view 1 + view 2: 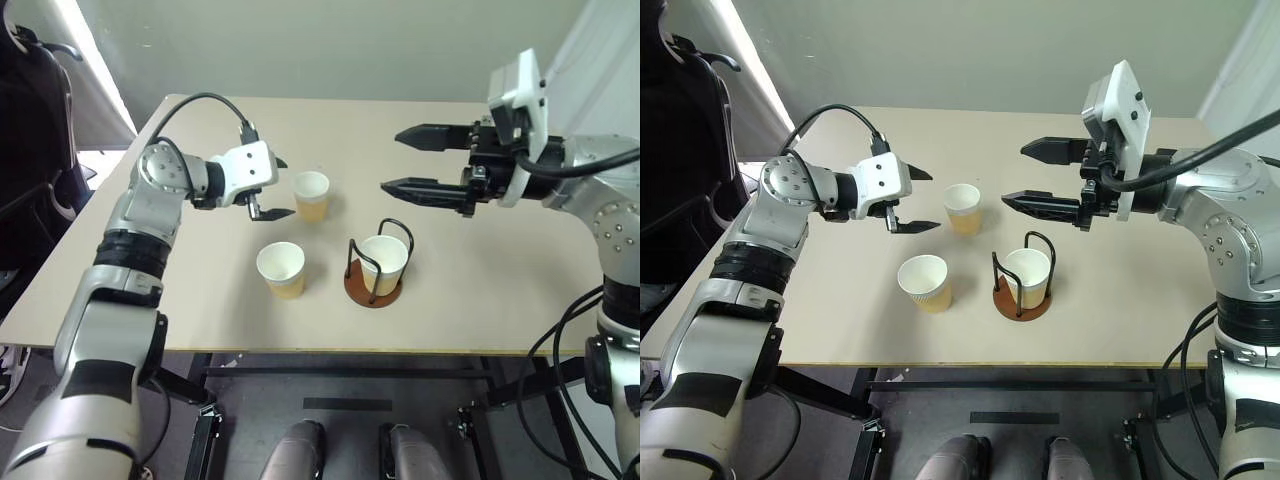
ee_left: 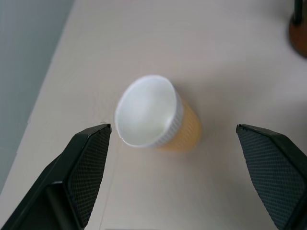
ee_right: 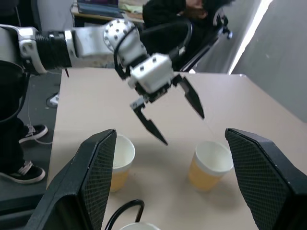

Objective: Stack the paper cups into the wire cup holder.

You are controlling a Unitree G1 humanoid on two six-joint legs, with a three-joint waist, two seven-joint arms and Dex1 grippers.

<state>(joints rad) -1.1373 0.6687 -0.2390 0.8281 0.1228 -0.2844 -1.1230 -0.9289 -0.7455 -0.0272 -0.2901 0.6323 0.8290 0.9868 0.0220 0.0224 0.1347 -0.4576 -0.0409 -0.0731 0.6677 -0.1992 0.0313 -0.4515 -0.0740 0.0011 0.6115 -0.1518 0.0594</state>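
Note:
Three paper cups stand on the beige table [image 1: 480, 300]. One cup [image 1: 383, 262] sits inside the wire cup holder [image 1: 372, 292], between its black loops. A second cup [image 1: 281, 269] stands upright left of the holder. The third cup [image 1: 311, 194] stands farther back. My left gripper [image 1: 283, 188] is open just left of it, fingers pointing at it. In the left wrist view that cup [image 2: 153, 115] lies ahead between the spread fingers [image 2: 86, 158], untouched. My right gripper [image 1: 392, 160] hangs open and empty in the air behind and above the holder, pointing left.
The table's near edge runs just in front of the holder and the near cup. A person in dark clothes [image 1: 30, 150] is beside the table's left side, with shoes [image 3: 19, 172] on the floor. A cable [image 1: 200, 100] loops above my left wrist.

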